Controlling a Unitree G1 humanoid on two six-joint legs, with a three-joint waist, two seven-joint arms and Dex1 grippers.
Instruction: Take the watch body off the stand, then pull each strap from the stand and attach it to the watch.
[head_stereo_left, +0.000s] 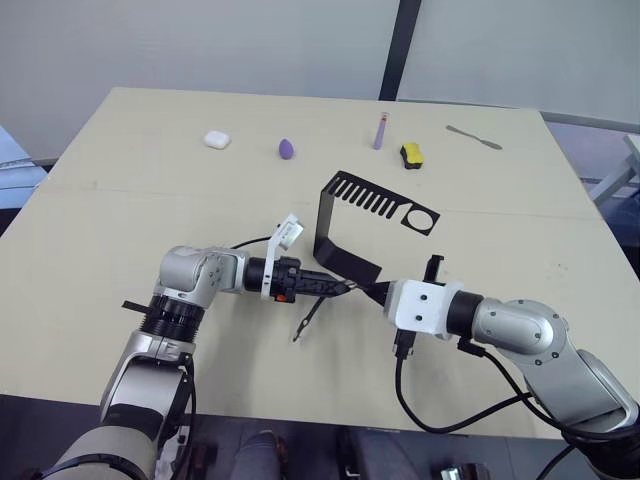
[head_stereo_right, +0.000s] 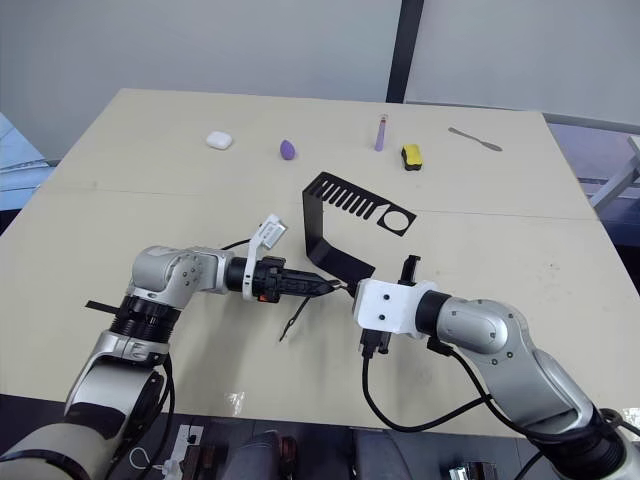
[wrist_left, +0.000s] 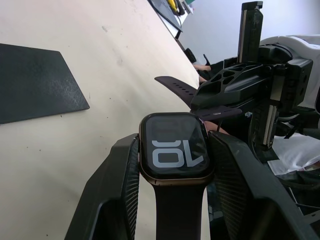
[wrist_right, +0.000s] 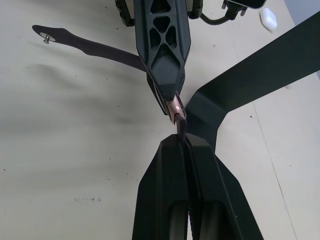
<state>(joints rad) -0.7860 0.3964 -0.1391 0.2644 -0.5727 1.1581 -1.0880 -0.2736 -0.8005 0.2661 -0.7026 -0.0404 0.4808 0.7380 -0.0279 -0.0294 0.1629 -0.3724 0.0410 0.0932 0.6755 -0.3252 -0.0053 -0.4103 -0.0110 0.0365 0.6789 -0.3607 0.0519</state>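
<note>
Jaws of the left gripper (wrist_left: 172, 200) pinch the watch body (wrist_left: 174, 151), glossy rounded square; one matte strap (head_stereo_left: 310, 318) hangs nearward. Right gripper (wrist_right: 182, 145) clamps the second strap (wrist_left: 200, 97) edge-on.

Beige table (head_stereo_left: 120, 230) (grey wall (head_stereo_left: 200, 40) behind).

Even, bright overhead light falls on my table (head_stereo_left: 120, 230), washing its pale top nearly flat. Shadows are soft: a faint one lies just beside the stand (head_stereo_left: 345, 225) at its foot, and grey smudges spread on the table under my right gripper (wrist_right: 181, 131). The watch body (wrist_left: 173, 146) sits sharp in my left gripper (wrist_left: 172, 165), its screen free of glare, and whatever lies beyond the watch body stays fairly sharp too.
</note>
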